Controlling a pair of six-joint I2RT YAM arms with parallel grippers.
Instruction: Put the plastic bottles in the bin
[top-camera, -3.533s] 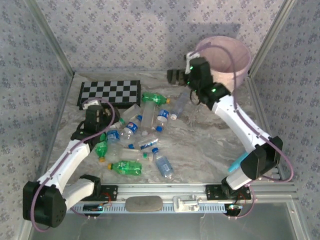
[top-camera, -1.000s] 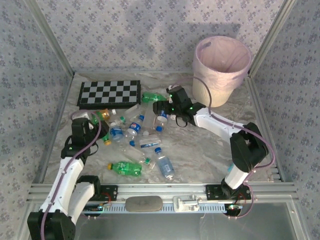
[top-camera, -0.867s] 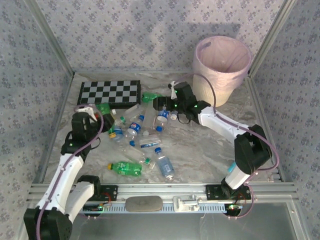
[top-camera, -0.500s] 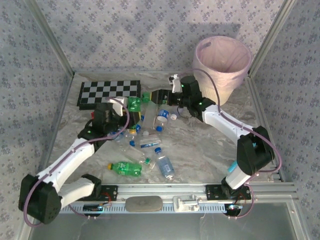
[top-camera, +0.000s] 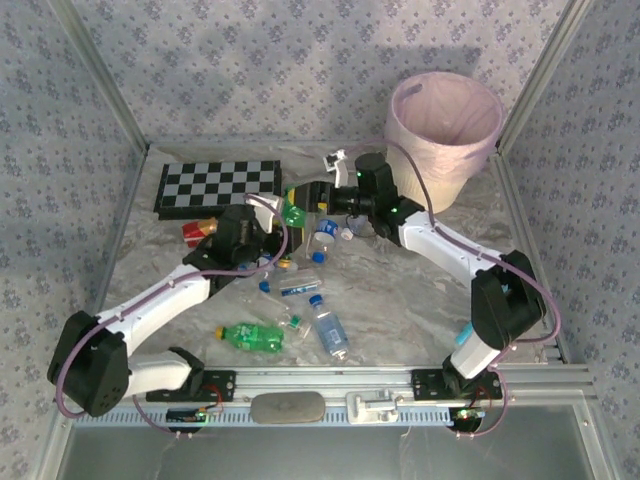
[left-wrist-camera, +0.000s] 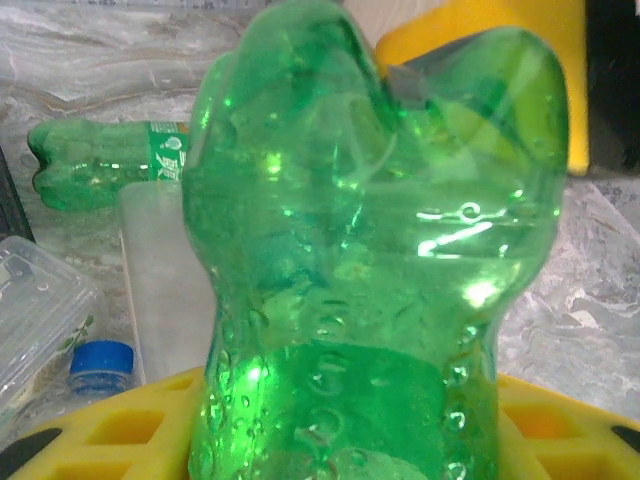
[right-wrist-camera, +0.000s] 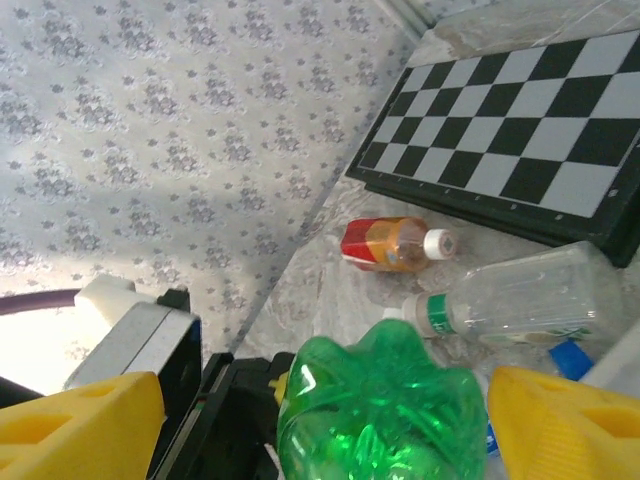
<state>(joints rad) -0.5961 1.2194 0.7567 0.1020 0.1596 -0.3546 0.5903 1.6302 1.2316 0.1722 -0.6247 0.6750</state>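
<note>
A green plastic bottle (top-camera: 293, 213) hangs above the table's middle, my left gripper (top-camera: 281, 224) shut on its lower body (left-wrist-camera: 340, 300). My right gripper (top-camera: 306, 195) faces it from the right and is open. Its yellow fingers (right-wrist-camera: 80, 425) stand either side of the bottle's lobed base (right-wrist-camera: 385, 410), with a gap on the left side. Several more bottles lie below: clear ones with blue caps (top-camera: 328, 330), a green one (top-camera: 250, 335) and another green one (left-wrist-camera: 90, 165). The bin (top-camera: 430, 170), cream with a pink liner, stands at the back right.
A folded chessboard (top-camera: 215, 185) lies at the back left. Near it are a red-labelled orange bottle (right-wrist-camera: 390, 243) and a clear bottle with a green label (right-wrist-camera: 520, 300). A teal marker-like object (top-camera: 475, 325) lies by the right arm's base. Metal frame posts rise along both sides.
My left arm has lifted the green bottle off the pile and carried it right toward the right gripper. The right gripper has swung left to meet it, its jaws narrowing around the base.
</note>
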